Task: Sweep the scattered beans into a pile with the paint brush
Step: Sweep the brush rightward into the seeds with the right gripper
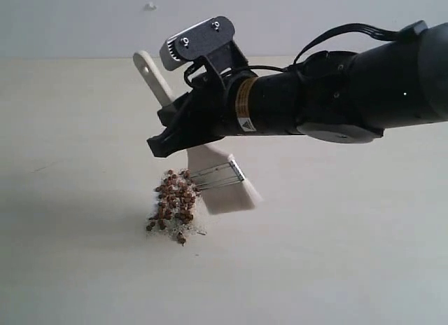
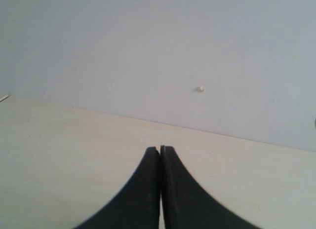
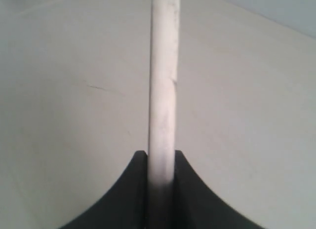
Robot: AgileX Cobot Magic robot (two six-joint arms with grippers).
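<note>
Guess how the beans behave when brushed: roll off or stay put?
Tiny and round, the beans probably roll readily. Strays sit beside the pile, so some likely scatter. Bristles on the paint brush look soft, maybe skipping some.

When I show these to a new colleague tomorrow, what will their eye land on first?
Most likely the bulky black arm reaching in from the right of the exterior view, its right gripper clamped on the paint brush handle. Next come the beans, a tight reddish-brown heap on the table, just left of the cream bristles near the centre. The left gripper is shut and empty.
</note>
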